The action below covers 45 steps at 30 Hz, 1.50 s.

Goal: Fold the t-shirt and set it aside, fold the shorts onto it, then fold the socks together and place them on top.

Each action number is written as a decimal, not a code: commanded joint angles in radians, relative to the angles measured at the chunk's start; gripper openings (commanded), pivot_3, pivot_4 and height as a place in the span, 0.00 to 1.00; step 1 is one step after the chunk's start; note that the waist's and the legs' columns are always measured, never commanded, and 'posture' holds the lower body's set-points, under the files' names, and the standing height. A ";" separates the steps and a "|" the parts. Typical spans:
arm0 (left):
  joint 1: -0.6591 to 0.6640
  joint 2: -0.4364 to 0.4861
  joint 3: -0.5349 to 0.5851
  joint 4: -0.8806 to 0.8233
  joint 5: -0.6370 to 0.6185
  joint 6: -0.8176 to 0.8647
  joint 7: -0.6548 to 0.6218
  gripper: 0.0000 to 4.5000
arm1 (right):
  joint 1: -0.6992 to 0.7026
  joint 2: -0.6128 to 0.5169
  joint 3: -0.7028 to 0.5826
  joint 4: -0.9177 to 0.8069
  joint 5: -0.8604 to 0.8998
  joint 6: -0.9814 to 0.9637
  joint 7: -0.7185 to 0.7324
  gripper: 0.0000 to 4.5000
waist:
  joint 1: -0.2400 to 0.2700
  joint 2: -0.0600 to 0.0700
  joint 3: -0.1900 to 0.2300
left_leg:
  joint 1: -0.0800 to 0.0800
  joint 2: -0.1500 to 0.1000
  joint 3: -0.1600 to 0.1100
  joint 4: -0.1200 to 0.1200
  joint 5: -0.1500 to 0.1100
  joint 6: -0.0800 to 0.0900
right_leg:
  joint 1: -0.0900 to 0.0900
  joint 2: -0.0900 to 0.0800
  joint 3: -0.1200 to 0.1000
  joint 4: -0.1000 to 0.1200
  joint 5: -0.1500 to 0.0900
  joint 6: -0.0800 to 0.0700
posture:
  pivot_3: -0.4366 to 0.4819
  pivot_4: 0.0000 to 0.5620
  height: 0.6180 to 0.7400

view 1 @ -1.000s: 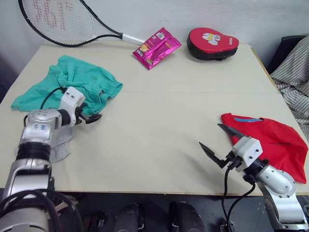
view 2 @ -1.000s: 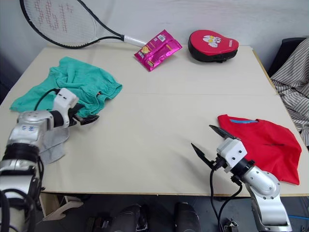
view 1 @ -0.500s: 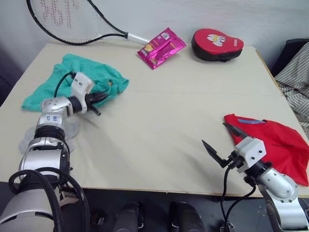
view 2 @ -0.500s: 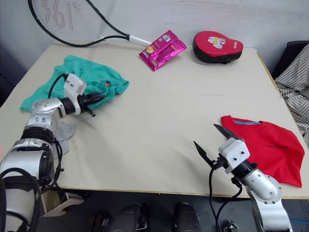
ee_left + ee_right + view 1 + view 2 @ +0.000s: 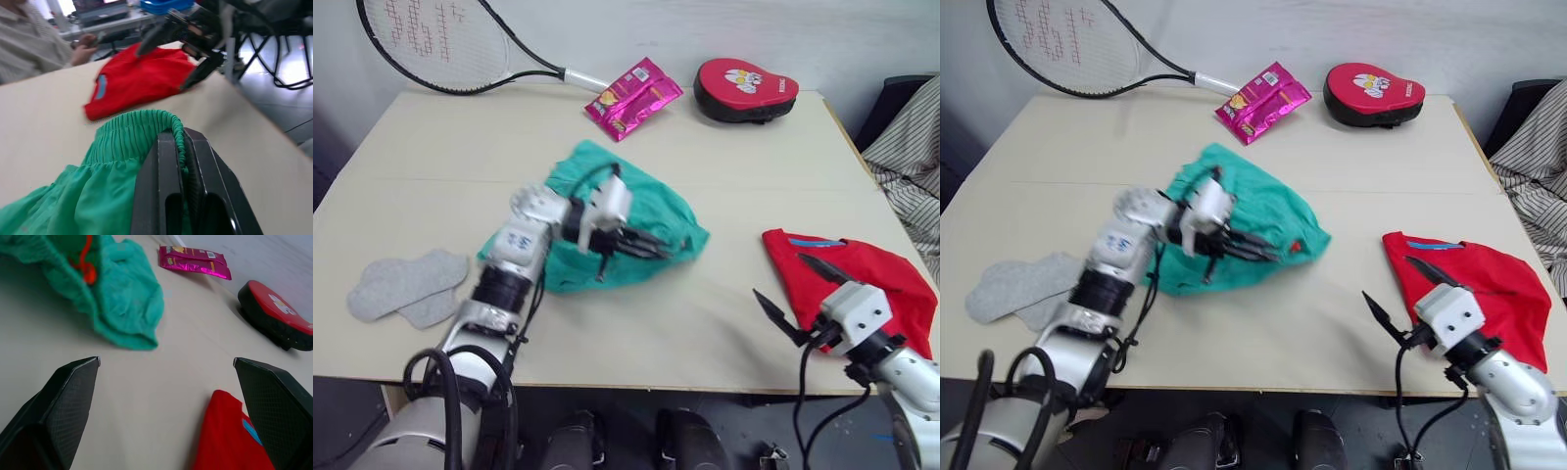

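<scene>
**Shorts dragged to mid-counter, clamped in the left gripper**

While the right gripper (image 5: 801,297) waits at the near edge of the counter (image 5: 724,176) with its jaws spread wide and nothing between them, the action is all on the left. Just beside that idle gripper lies the t-shirt (image 5: 862,284), folded into a red bundle at the near right of the counter, blue collar band showing.

Over on the near left, the socks (image 5: 406,286) lie flat, overlapping each other, untouched.

Now the big move: a second ago the shorts (image 5: 636,225) sat bunched at the far left of the counter; they've been hauled across to the middle, and the left gripper (image 5: 182,142) is clamped tight on the gathered waistband. The wrist view shows the elastic pinched right between the black fingers, with the t-shirt close ahead. So the shirt step looks done, I'd say, and the shorts are on their way over for folding.

Farther back, a pink packet (image 5: 633,96), a red padded mitt (image 5: 744,86) and a tennis racket (image 5: 440,44) line the far edge.
</scene>
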 commanded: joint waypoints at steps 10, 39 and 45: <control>0.122 0.110 0.043 -0.283 -0.070 0.144 0.042 0.71 | -0.057 -0.087 -0.001 -0.125 0.137 0.134 0.088 1.00 | -0.002 0.001 0.000 | 0.000 0.000 -0.004 0.000 -0.002 0.001 | 0.001 -0.003 -0.002 0.000 0.000 -0.001 | 0.48 0.27 1.00; 0.026 0.480 0.022 0.707 0.480 -0.708 0.324 0.91 | -0.483 -0.024 0.680 0.066 -0.332 0.361 0.118 0.65 | 0.027 0.012 -0.010 | 0.000 -0.005 -0.006 0.001 -0.007 -0.002 | 0.001 -0.012 -0.008 0.001 0.000 -0.001 | 0.48 0.27 1.00; -0.029 0.414 0.006 0.856 0.470 -0.572 0.241 0.64 | -0.512 -0.014 0.648 0.081 -0.316 0.398 0.121 0.18 | 0.028 0.021 -0.018 | 0.001 -0.005 -0.005 0.001 -0.005 0.001 | 0.002 -0.011 -0.009 0.003 0.000 -0.001 | 0.48 0.27 1.00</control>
